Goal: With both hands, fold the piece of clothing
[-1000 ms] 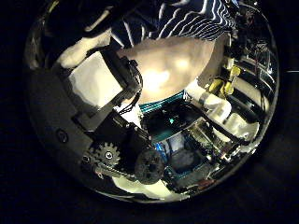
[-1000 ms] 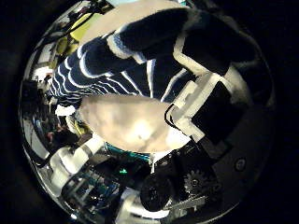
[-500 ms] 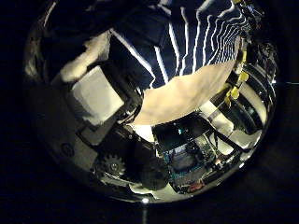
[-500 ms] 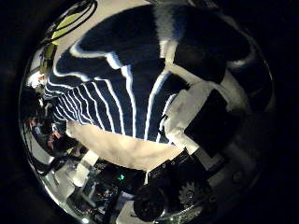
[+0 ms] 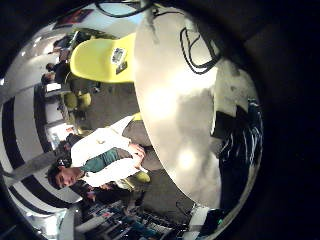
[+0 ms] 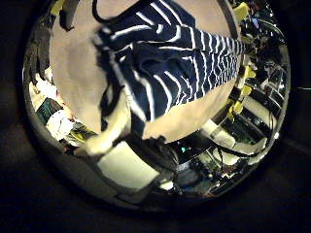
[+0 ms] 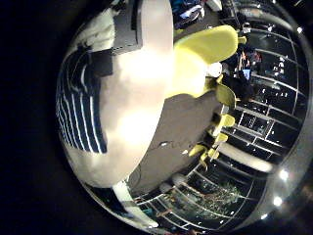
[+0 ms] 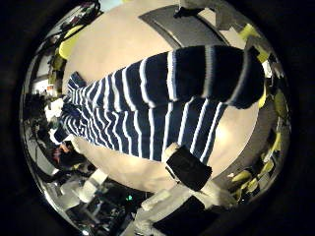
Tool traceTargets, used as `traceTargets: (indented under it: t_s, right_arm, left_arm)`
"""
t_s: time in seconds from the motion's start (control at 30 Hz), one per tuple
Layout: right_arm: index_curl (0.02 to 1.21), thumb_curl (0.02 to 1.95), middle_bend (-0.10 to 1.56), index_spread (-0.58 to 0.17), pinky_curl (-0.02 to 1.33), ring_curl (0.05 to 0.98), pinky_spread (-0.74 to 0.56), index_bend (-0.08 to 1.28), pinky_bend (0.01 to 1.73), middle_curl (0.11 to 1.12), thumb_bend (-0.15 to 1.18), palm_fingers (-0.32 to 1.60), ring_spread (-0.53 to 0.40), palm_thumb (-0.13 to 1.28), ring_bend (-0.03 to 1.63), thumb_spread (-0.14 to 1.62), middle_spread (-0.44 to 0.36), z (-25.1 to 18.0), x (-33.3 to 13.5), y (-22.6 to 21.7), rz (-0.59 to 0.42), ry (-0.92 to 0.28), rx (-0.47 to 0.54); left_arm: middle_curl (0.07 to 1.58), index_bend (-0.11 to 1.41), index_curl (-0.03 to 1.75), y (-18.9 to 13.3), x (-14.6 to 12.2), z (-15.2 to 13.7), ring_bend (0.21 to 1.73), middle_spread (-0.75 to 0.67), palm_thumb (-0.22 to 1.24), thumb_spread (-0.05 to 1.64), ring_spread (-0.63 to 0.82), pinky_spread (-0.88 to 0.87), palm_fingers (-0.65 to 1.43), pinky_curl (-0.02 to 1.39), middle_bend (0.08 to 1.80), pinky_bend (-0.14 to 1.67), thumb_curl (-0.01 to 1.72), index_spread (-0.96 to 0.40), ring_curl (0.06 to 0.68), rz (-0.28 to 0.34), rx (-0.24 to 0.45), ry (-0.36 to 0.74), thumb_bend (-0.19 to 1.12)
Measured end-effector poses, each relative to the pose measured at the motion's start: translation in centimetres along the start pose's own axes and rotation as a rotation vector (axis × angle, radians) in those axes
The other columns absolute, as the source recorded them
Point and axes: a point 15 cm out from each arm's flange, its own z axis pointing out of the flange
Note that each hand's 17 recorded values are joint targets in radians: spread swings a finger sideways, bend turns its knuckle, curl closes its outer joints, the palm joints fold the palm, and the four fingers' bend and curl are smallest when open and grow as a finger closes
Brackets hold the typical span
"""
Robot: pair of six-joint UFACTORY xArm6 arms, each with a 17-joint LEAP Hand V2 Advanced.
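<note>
My right hand (image 8: 187, 169) shows one straight finger over the garment's near edge and holds nothing. In the left thumb side palm view the garment (image 6: 170, 63) lies on the table (image 6: 78, 53) with one end doubled over. My left hand (image 6: 121, 155) reaches a straight finger toward that end. The right little finger side palm view shows a strip of the garment (image 7: 78, 108) on the table (image 7: 137, 108).
The left little finger side palm view shows bare table (image 5: 175, 110) with a looped cable (image 5: 200, 45) on it and a chair (image 5: 110, 60) beyond its edge. Another chair (image 7: 201, 54) stands off the table in the right little finger side palm view.
Both palms have moved away from the garment. It showed only in part in the left thumb side view before and now shows whole, lying on the table.
</note>
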Motion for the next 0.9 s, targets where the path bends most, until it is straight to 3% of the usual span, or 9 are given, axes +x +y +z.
traceTargets:
  t_s: [0.1,0.2,0.47,0.6,0.9]
  right_arm:
    - [0.51,0.36,0.43,-0.434,0.59,0.445,0.23,0.21,0.88,0.48,-0.04,-0.07,0.034,0.45,0.86,1.20,-0.136,-2.1,0.7,0.5,0.004,-0.044,0.043]
    - [0.48,0.35,0.39,-0.434,0.55,0.411,0.32,0.18,0.83,0.45,-0.03,-0.03,0.087,0.43,0.81,1.18,-0.108,-4.0,1.7,1.1,0.006,-0.079,0.083]
    - [0.41,0.33,0.36,-0.426,0.45,0.345,0.44,0.18,0.72,0.40,-0.03,0.09,0.120,0.38,0.73,1.13,-0.090,-7.7,3.4,3.8,-0.001,-0.131,0.145]
    - [0.39,0.32,0.37,-0.425,0.40,0.324,0.42,0.18,0.62,0.40,-0.02,0.15,0.055,0.38,0.70,1.12,-0.112,-4.7,2.1,7.8,-0.050,-0.145,0.064]
    - [0.36,0.32,0.34,-0.425,0.36,0.295,0.41,0.17,0.56,0.38,-0.02,0.18,0.002,0.39,0.66,1.12,-0.138,3.4,-1.4,12.5,-0.151,-0.173,-0.076]
  left_arm:
    - [0.82,0.17,0.90,0.8,-1.2,-1.9,1.20,-0.17,0.45,1.09,-0.29,-0.46,0.02,0.78,0.29,1.00,0.34,-0.22,0.484,-0.031,0.042,0.023,-0.03]
    - [0.75,0.19,0.83,2.1,-1.8,-3.3,1.11,-0.06,0.42,1.09,-0.21,-0.39,0.00,0.75,0.26,0.90,0.33,-0.16,0.450,-0.037,0.062,0.033,-0.03]
    - [0.63,0.18,0.70,7.1,-1.0,-4.1,0.98,0.07,0.41,1.09,-0.09,-0.24,0.05,0.69,0.23,0.74,0.32,-0.08,0.390,-0.005,0.061,0.064,-0.02]
    - [0.58,0.17,0.62,9.8,0.4,-2.5,0.94,0.09,0.41,1.09,-0.06,-0.19,0.09,0.67,0.21,0.70,0.31,-0.06,0.370,0.024,0.054,0.102,-0.02]
    - [0.52,0.17,0.53,11.5,4.5,1.0,0.91,0.09,0.42,1.11,-0.06,-0.16,0.15,0.65,0.20,0.65,0.30,-0.05,0.349,0.061,0.025,0.171,-0.02]
